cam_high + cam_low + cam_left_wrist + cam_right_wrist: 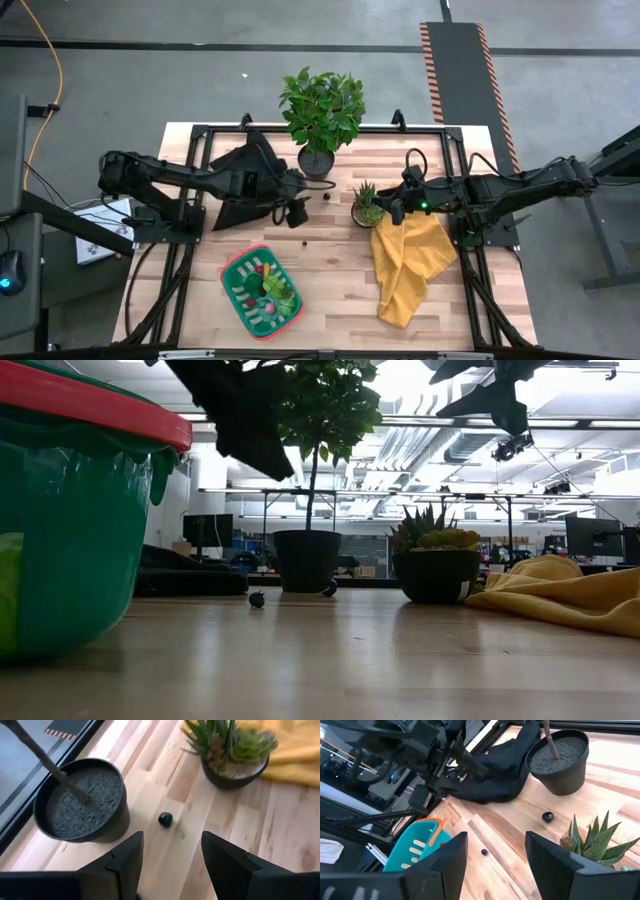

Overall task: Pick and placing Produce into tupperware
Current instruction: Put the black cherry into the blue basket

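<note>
Green, red-rimmed tupperware (262,291) at the table's front holds most of the produce (272,286).

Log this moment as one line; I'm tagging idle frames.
left gripper: open, empty, by black cloth | right gripper: open, empty, over yellow cloth | produce: mostly in tupperware

One camera looks straight down on the whole table (330,270); another sits at tabletop height. Both wrist cameras, close in, share the leafy plant's pot (80,800).
</note>
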{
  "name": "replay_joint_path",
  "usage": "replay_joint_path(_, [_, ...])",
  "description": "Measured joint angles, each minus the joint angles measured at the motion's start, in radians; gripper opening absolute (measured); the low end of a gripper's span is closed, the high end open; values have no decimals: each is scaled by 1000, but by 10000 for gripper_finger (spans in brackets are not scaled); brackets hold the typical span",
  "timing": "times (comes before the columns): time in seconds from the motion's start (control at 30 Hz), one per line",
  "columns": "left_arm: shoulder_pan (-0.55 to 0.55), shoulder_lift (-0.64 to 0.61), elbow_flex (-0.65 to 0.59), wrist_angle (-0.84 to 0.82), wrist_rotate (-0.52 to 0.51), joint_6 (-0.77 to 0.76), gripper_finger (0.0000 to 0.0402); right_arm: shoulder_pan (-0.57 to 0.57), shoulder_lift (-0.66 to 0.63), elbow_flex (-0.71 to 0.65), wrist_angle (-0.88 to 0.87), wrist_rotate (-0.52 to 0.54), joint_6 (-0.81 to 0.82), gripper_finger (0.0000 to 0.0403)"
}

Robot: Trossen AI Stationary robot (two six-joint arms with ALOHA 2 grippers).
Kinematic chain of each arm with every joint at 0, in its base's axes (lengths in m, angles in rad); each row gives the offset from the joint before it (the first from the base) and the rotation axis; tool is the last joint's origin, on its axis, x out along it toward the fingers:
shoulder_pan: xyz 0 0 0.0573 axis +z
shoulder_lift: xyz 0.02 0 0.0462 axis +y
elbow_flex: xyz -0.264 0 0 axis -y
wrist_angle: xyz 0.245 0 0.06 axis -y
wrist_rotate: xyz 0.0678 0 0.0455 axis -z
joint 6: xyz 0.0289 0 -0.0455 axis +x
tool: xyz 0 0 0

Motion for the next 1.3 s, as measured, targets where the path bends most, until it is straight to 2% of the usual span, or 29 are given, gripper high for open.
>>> replay_joint_path(0.13, [0,16,2,72,1,-31,190,0,0,0,0,-16,-10,191])
replay_joint_path(0.4, [0,95,0,102,60,-112,190,0,0,0,-1,-45,-11,191])
replay_joint_path(0.53, [0,157,0,102,121,-177,190,0,0,0,-1,-54,-15,191])
replay_joint_path(0.77, [0,201,0,114,148,-219,190,0,0,0,-1,-56,-10,191])
replay_joint_path(1.13, [8,201,0,115,95,-243,190,0,0,0,-9,-56,-8,191])
replay_joint_path(1.3, [8,201,-41,175,-6,-246,190,0,0,0,-9,-53,-8,191])
